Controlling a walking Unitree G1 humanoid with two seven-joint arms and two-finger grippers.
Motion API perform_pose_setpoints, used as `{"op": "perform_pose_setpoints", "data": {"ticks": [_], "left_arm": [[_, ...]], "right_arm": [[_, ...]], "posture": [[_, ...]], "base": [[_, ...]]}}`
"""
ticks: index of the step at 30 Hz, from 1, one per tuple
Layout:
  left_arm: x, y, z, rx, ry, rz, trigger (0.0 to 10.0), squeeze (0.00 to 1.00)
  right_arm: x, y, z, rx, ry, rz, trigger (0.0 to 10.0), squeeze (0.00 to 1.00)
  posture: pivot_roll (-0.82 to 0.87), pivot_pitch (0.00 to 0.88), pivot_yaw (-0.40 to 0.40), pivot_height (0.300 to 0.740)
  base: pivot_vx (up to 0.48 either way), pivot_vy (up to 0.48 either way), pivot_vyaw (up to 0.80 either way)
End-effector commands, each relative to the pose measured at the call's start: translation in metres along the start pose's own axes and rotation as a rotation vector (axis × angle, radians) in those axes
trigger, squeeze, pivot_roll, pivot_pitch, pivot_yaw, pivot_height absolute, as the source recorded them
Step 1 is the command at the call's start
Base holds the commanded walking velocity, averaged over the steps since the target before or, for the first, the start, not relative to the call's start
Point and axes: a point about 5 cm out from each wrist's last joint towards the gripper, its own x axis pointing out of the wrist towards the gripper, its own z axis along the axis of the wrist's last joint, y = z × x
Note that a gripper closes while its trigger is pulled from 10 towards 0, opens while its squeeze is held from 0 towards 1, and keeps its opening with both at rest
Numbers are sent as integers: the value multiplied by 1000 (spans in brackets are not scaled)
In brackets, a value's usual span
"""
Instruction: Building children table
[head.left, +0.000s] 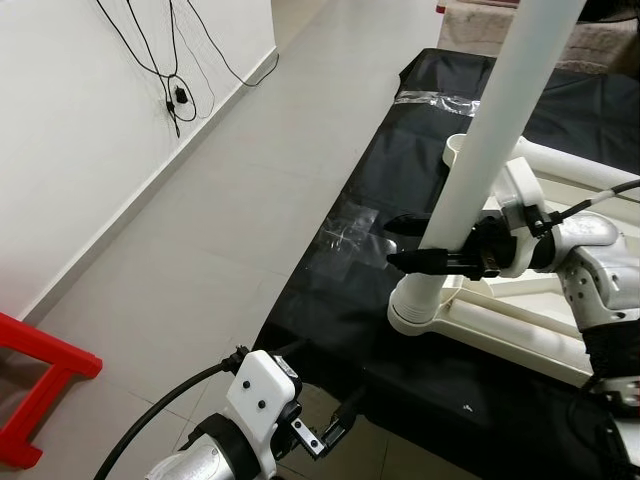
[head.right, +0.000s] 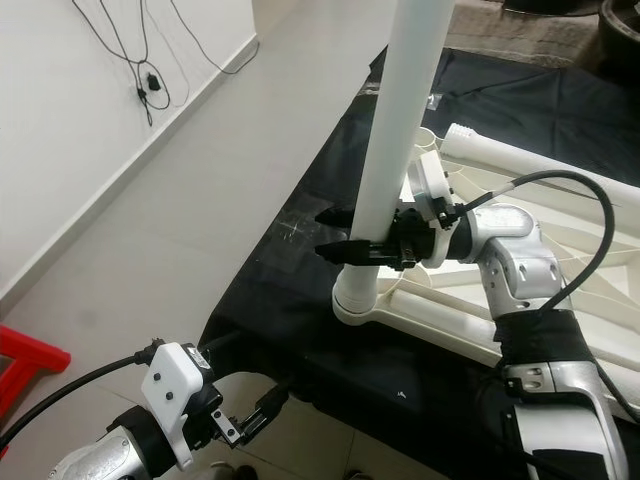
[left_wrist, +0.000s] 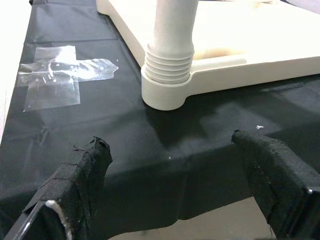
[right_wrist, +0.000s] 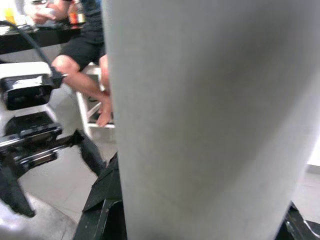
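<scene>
Nearest, the left hand (head.left: 322, 437) is held low at the near edge of the black sheet (head.left: 420, 170), its fingers (left_wrist: 85, 170) spread apart and empty; it appears to be kept in reserve, out of the way.

Just beyond, on that sheet spread over a raised table, the upturned white tabletop (head.left: 520, 320) is laid flat, so its corner socket (head.left: 415, 310) is offered upward. The white leg (head.left: 490, 130) is stood upright in that socket, its ribbed end seated in it.

The right hand (head.right: 345, 235) is clamped on the leg from the right, low down just above the socket, presumably to steady or turn it home. A second leg (head.right: 520, 165) is left lying farther back. Taped patches (left_wrist: 60, 75) are seen on the sheet.
</scene>
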Motion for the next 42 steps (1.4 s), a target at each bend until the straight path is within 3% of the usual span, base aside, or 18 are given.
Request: {"op": "perform_pose_setpoints", "data": {"ticks": [1, 10, 16, 19, 21, 28, 33, 35, 36, 37, 38, 39, 41, 42], "left_arm": [[-2, -1, -7, -2, 33, -3, 10000, 0], [-1, -2, -7, -4, 33, -8, 10000, 0], [-1, -2, -7, -3, 31, -8, 10000, 0], [0, -1, -7, -4, 31, -7, 10000, 0], [0, -1, -7, -4, 30, -6, 10000, 0], [1, 0, -7, -4, 27, -7, 10000, 0], [2, 0, -7, -6, 25, -5, 10000, 0], [2, 0, -7, -6, 25, -5, 10000, 0], [2, 0, -7, -5, 24, -5, 10000, 0], [2, 0, -7, -3, 22, -6, 10000, 0], [2, 0, -7, -3, 22, -6, 10000, 0], [3, 0, -7, -3, 22, -6, 10000, 0], [3, 0, -7, -3, 22, -6, 10000, 0], [3, 0, -7, -2, 21, -7, 10000, 0]], "right_arm": [[2, 5, -23, 77, 46, -15, 10000, 0], [2, 9, -33, 113, 32, -114, 10000, 0], [12, 13, -38, 110, 27, -190, 10000, 0], [21, 14, -42, 115, 56, -266, 10000, 0], [25, 9, -49, 123, 104, -384, 10000, 0], [31, 6, -55, 140, 110, -550, 10000, 0], [39, 2, -57, 184, 134, -752, 10000, 0], [39, 2, -57, 184, 134, -752, 10000, 0], [39, -1, -59, 187, 174, -849, 10000, 0], [38, -5, -64, 219, 235, -1031, 10000, 0], [38, -5, -64, 219, 235, -1031, 10000, 0], [38, -8, -64, 246, 227, -1140, 10000, 0], [38, -8, -64, 246, 227, -1140, 10000, 0], [38, -11, -59, 264, 196, -1282, 10000, 0]], "posture": [[165, 225, 22, 740], [163, 219, 24, 740], [159, 223, 23, 740], [157, 225, 27, 740], [155, 226, 26, 740], [154, 229, 25, 740], [144, 233, 25, 740], [144, 233, 25, 740], [144, 233, 27, 740], [143, 234, 26, 740], [143, 234, 26, 740], [146, 233, 25, 740], [146, 233, 25, 740], [147, 233, 26, 740]], "base": [[0, 0, 0], [0, 0, 0], [0, 0, 0], [0, 0, 0], [0, 0, 0], [0, 0, 0], [0, 0, 0], [0, 0, 0], [0, 0, 0], [0, 0, 0], [0, 0, 0], [0, 0, 0], [0, 0, 0], [0, 0, 0]]}}
